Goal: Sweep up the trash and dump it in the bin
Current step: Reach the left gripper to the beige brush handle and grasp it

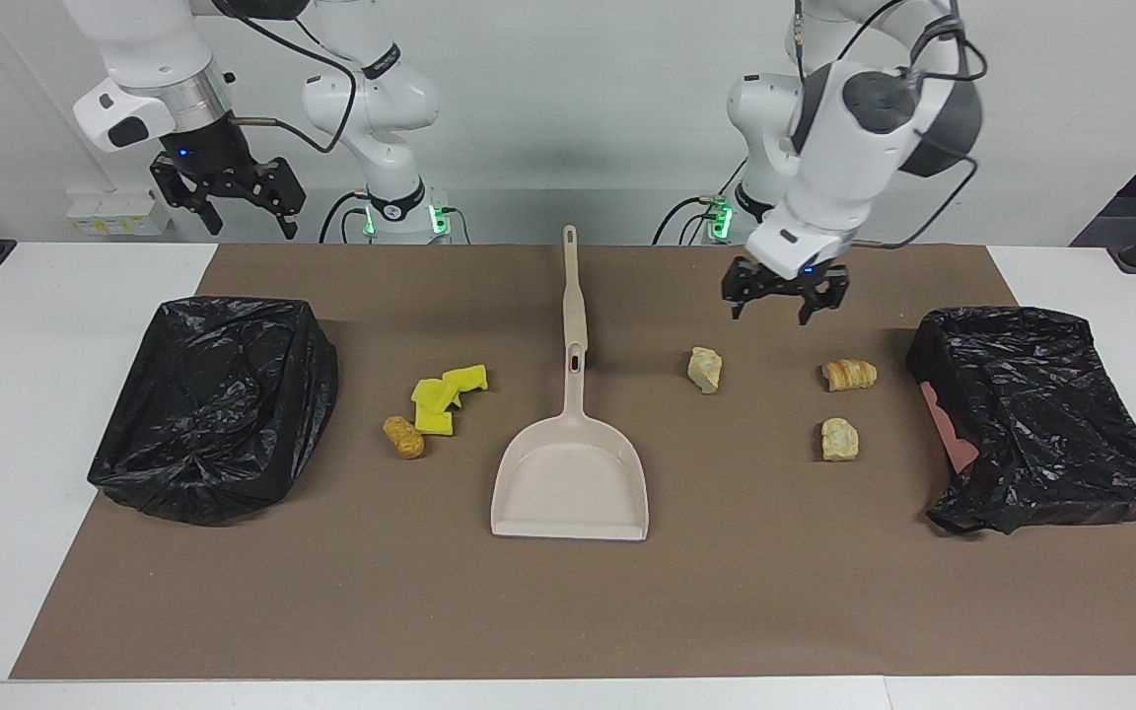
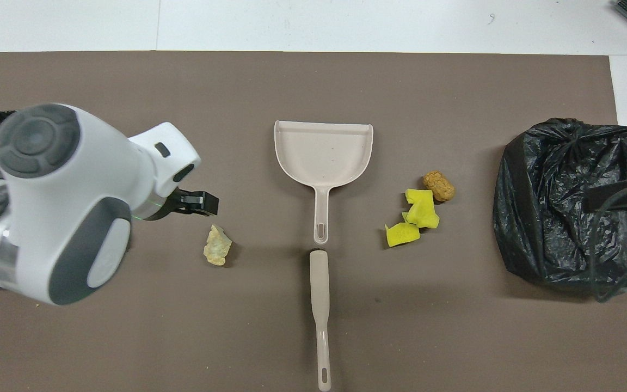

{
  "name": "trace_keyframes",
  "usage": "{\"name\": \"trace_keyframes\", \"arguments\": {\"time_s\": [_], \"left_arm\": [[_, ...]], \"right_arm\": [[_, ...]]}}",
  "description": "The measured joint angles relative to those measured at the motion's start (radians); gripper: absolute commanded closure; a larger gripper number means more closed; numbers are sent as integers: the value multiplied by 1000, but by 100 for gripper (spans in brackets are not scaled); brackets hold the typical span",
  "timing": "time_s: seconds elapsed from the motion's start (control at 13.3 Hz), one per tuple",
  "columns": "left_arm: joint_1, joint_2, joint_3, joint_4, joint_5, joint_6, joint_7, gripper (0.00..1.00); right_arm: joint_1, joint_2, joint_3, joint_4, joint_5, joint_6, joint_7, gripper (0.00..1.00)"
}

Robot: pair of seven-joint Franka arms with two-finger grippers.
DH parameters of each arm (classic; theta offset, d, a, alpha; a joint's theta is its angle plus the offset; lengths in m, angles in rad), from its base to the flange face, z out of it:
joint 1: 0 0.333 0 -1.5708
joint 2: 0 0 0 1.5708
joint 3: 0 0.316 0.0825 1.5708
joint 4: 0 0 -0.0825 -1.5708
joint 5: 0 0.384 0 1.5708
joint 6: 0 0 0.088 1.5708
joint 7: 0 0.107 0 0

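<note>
The trash lies on the brown mat [image 1: 726, 592] in two groups. Three pale tan lumps [image 1: 705, 370] [image 1: 849, 375] [image 1: 839, 439] sit toward the left arm's end; the overhead view shows only one lump [image 2: 217, 252], the left arm covering the rest. Yellow spongy pieces [image 1: 445, 394] [image 2: 417, 215] and an orange-brown nugget [image 1: 403, 437] [image 2: 438, 186] lie toward the right arm's end. The beige dustpan [image 1: 573, 483] [image 2: 324, 149] lies between them. Two black-bagged bins [image 1: 218, 404] [image 1: 1041, 414] stand at the mat's ends. My left gripper [image 1: 785, 308] hangs open and empty over the mat near the tan lumps. My right gripper [image 1: 248, 222] waits open, raised above its bin.
A long beige stick [image 2: 319, 294] lies in line with the dustpan's handle, nearer to the robots. White table [image 1: 26, 325] borders the mat on three sides. The bin [image 2: 569, 201] at the right arm's end sits at the mat's edge.
</note>
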Motion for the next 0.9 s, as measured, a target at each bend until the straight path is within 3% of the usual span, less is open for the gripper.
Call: {"name": "trace_keyframes", "arguments": {"time_s": [0.45,0.9], "left_arm": [[-248,25,-4,-213,-7,226,-265,0],[-446,23,-5,-350,-85,388,-407,0]], "right_arm": [[0,0,0,-2,0,0,0,0],[0,1,0,-6,0,0,0,0]]}}
